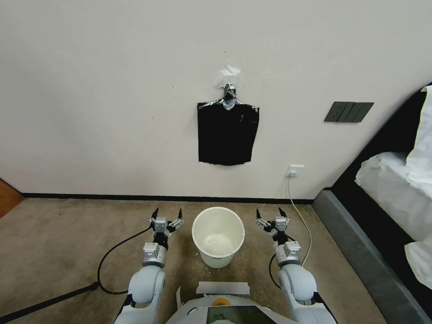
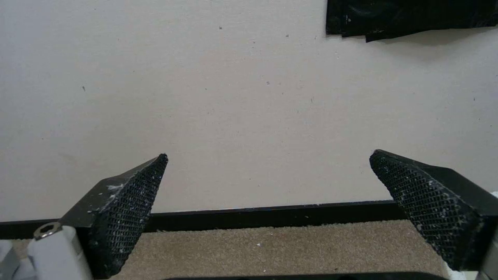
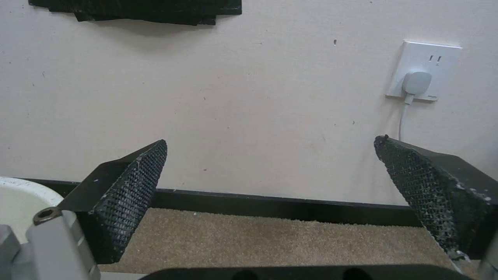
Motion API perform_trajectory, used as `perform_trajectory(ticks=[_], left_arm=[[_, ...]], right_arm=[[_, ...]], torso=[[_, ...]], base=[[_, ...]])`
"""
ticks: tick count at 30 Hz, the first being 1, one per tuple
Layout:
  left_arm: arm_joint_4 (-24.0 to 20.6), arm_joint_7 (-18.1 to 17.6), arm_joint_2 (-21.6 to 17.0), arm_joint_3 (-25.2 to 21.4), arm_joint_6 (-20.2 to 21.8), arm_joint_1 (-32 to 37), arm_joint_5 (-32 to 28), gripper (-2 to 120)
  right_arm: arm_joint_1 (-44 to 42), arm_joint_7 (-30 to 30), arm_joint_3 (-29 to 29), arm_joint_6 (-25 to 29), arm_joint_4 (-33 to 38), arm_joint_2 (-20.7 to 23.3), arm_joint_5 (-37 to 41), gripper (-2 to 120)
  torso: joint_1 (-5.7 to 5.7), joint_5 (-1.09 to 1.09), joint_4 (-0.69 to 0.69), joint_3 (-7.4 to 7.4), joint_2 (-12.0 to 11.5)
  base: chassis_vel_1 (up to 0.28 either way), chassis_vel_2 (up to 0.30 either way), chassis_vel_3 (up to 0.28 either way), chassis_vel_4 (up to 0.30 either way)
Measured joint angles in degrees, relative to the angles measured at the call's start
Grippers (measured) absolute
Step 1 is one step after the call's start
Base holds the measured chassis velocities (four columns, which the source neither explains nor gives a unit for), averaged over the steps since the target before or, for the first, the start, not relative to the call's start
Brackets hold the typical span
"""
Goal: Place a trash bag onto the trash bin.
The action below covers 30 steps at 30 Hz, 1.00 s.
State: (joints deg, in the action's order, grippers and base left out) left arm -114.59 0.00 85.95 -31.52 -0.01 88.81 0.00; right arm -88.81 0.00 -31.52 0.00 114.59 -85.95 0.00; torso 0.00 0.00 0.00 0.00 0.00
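Note:
The trash bin (image 1: pixel 219 260), a cream-white round bucket, stands upright and empty on the carpet close to the wall; part of its rim (image 3: pixel 21 194) shows in the right wrist view. My left gripper (image 1: pixel 168 211) (image 2: pixel 268 155) hovers open just left of the bin, pointing at the wall. On the bin's other side my right gripper (image 1: pixel 269 211) (image 3: pixel 270 140) is open too, with nothing between its fingers. A flat sheaf of black bags (image 1: pixel 228 132) (image 2: pixel 410 17) (image 3: pixel 140 9) hangs taped to the wall above the bin. No single trash bag is in view apart from the sheaf.
A wall outlet (image 1: pixel 295 171) (image 3: pixel 423 70) with a white cord (image 1: pixel 299 211) sits right of the bin. The bed (image 1: pixel 391 193) with its dark frame fills the right side. A switch panel (image 1: pixel 348 111) is on the wall. A black cable (image 1: pixel 112 256) lies on the carpet at left.

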Motion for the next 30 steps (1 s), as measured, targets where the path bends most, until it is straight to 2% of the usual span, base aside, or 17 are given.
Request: perform_trajectory(ticks=[9, 11, 12, 13, 14, 17, 18, 20, 30], left_arm=[[0.0, -0.3, -0.2, 0.1, -0.4, 0.1, -0.1, 100], [0.4, -1.8, -1.1, 0.6, -3.0, 0.4, -0.7, 100], [0.4, -1.8, -1.1, 0.6, -3.0, 0.4, -0.7, 100], [0.8, -3.0, -1.7, 1.0, -5.0, 0.7, -1.3, 100], [1.5, -5.3, -3.0, 1.8, -8.8, 1.3, -2.3, 100], [2.2, -7.6, -4.3, 2.6, -12.8, 1.9, -3.4, 100], [2.3, -7.5, -5.4, 3.5, -14.5, 2.3, -4.0, 100], [2.0, -6.8, -6.0, 4.2, -15.1, 2.6, -4.2, 100], [0.8, -5.3, -7.1, 4.3, -15.4, 3.7, -5.9, 100]], right_arm=[[-1.0, 1.2, 0.0, 1.3, 0.2, 0.0, -0.1, 100], [-4.9, 5.6, 0.1, 6.2, 1.1, 0.2, -1.2, 100], [-4.9, 5.6, 0.1, 6.2, 1.1, 0.2, -1.2, 100], [-6.8, 7.7, 0.1, 8.5, 1.6, 0.4, -1.7, 100], [-8.1, 9.1, 0.2, 10.2, 2.1, 0.4, -1.5, 100], [-8.5, 9.2, 0.5, 11.0, 2.7, 0.3, -0.4, 100], [-8.6, 9.1, 0.5, 11.1, 2.9, 0.4, 0.1, 100], [-8.6, 8.8, 0.6, 11.1, 3.1, 0.4, 0.4, 100], [-8.4, 7.9, 1.2, 11.2, 3.5, 1.4, 2.8, 100]], torso=[[0.00, 0.01, 0.03, 0.00, 0.0], [0.00, 0.00, 0.00, 0.00, 0.0], [0.00, 0.00, 0.00, 0.00, 0.0], [0.00, -0.01, -0.05, 0.00, 0.0], [0.00, -0.01, -0.04, 0.00, 0.0], [-0.01, -0.01, 0.00, 0.00, 0.0], [0.00, 0.00, 0.04, 0.00, 0.0], [0.00, -0.01, 0.01, 0.00, 0.0], [0.00, 0.00, 0.00, 0.00, 0.0]], base=[[0.000, 0.000, 0.000, 0.000], [0.000, 0.000, 0.000, 0.000], [0.000, 0.000, 0.000, 0.000], [0.000, 0.000, 0.000, 0.000], [0.000, 0.000, 0.000, 0.000], [0.000, 0.000, 0.000, 0.000], [0.000, 0.000, 0.000, 0.000], [0.000, 0.000, 0.000, 0.000], [0.000, 0.000, 0.000, 0.000]])
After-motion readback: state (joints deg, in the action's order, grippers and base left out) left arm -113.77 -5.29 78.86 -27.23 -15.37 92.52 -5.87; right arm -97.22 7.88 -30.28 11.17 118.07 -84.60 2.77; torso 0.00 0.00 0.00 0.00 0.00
